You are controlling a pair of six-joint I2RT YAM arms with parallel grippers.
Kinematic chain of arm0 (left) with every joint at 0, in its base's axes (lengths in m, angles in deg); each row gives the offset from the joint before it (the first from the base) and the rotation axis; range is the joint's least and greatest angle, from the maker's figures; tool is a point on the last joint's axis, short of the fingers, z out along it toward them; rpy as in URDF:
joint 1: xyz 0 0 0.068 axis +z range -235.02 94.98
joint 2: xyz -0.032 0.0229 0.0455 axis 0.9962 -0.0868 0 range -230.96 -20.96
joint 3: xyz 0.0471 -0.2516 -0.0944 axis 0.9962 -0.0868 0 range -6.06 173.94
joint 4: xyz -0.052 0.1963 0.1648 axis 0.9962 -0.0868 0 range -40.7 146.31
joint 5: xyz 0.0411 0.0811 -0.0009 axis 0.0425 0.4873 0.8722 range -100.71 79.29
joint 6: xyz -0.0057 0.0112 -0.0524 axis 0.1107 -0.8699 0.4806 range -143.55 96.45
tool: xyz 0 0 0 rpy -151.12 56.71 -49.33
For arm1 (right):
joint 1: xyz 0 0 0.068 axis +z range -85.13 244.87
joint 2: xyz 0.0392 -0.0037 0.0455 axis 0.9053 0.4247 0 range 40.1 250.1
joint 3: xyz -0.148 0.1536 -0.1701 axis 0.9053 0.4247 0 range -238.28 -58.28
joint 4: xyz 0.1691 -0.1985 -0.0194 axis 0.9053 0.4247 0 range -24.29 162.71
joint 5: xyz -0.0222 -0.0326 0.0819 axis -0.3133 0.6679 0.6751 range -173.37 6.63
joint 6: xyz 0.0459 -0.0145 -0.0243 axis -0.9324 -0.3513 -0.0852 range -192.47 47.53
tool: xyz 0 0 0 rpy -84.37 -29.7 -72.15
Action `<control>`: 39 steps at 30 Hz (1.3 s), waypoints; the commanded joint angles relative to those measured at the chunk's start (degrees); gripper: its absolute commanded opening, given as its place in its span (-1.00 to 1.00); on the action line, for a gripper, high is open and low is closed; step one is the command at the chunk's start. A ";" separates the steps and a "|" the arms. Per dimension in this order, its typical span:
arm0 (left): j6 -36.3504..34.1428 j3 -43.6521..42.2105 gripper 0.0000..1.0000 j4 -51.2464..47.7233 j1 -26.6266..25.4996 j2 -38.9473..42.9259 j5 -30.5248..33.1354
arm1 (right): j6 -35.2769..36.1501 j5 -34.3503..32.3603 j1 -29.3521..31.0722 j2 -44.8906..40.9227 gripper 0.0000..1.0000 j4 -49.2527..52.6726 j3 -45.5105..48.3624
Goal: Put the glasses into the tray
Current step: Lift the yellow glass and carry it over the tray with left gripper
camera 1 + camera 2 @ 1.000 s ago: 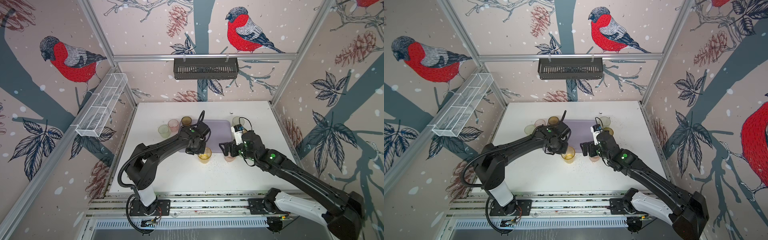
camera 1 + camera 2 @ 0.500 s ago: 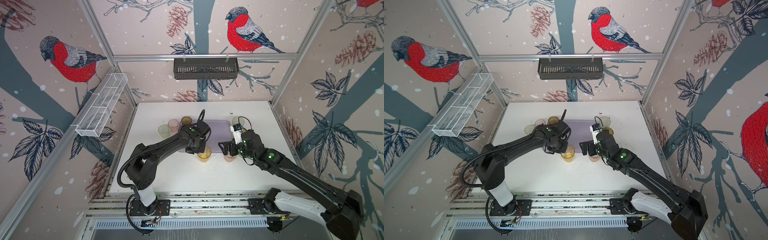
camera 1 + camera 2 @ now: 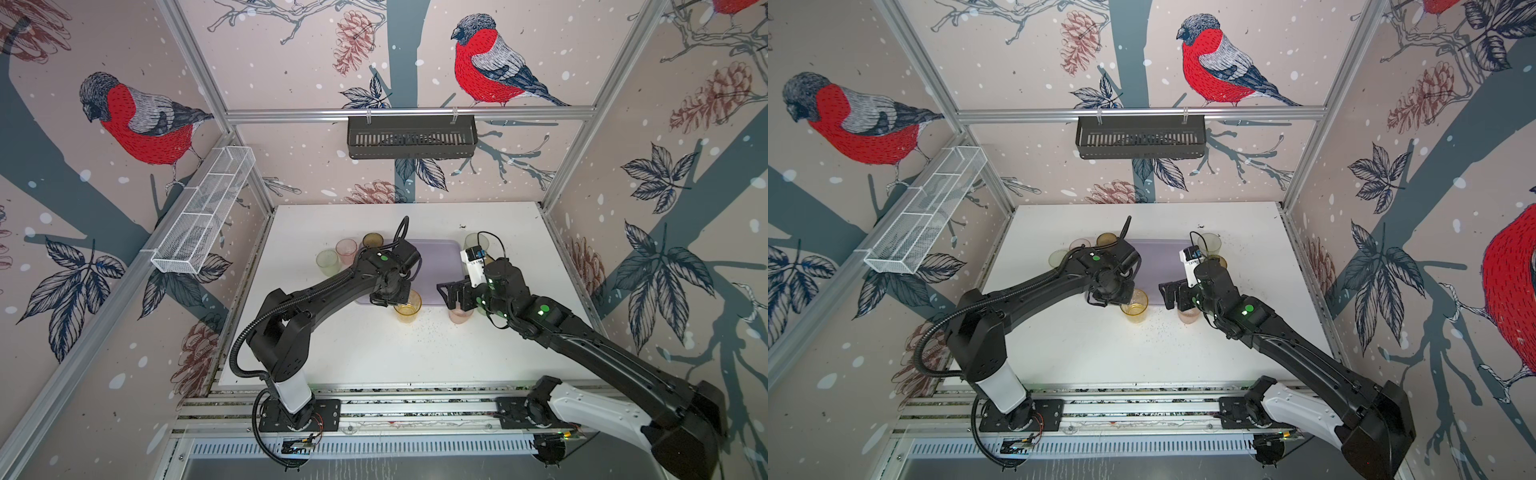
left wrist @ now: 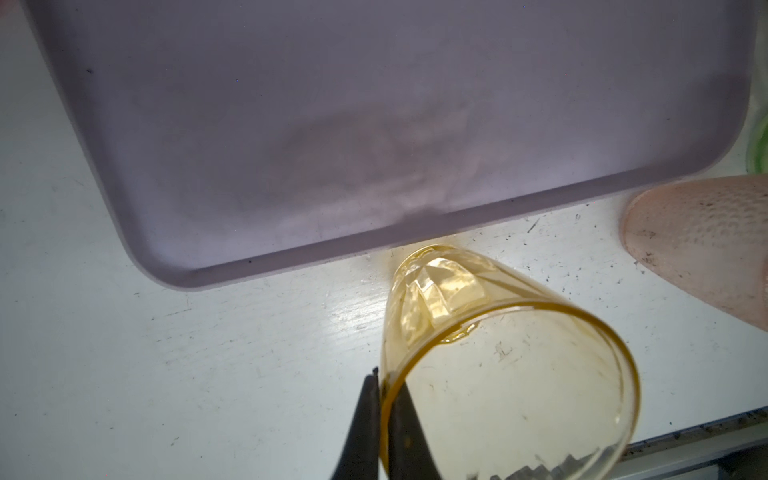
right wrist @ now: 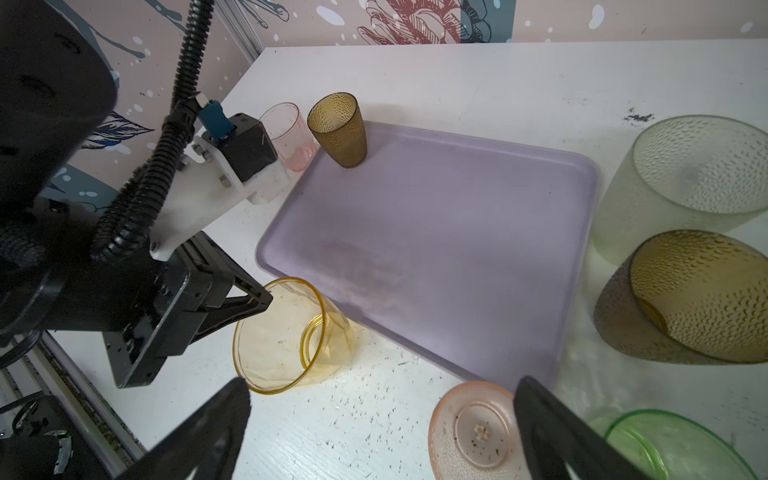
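The pale lilac tray lies mid-table with nothing inside it. My left gripper is shut on the rim of an amber glass, which hangs just off the table in front of the tray's near rim. Just right of it, my right gripper hangs open over a pink glass on the table, one finger beside it.
A brown glass, a pink one and a frosted green one stand by the tray's far left corner. Right of the tray are a frosted glass, a brown one and a green one.
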 commanded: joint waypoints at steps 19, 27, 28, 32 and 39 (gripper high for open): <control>8.22 9.40 -1.00 -7.15 0.46 -4.17 4.27 | 10.13 7.04 -3.37 -3.86 0.99 0.78 0.64; 10.02 13.90 -1.00 -10.48 2.90 -6.11 4.13 | 14.66 8.15 -4.73 -5.28 0.99 1.72 0.92; 9.96 14.43 -1.00 -10.63 3.30 -6.17 3.94 | 14.80 8.55 -4.94 -5.12 0.99 1.53 0.90; 8.06 14.93 -1.00 -9.91 5.33 -6.19 2.76 | 14.53 9.00 -5.31 -3.31 0.99 -0.45 1.30; 3.36 15.57 -1.00 -9.16 9.31 -6.07 3.44 | 9.80 7.84 -5.32 1.57 0.99 -3.68 -1.15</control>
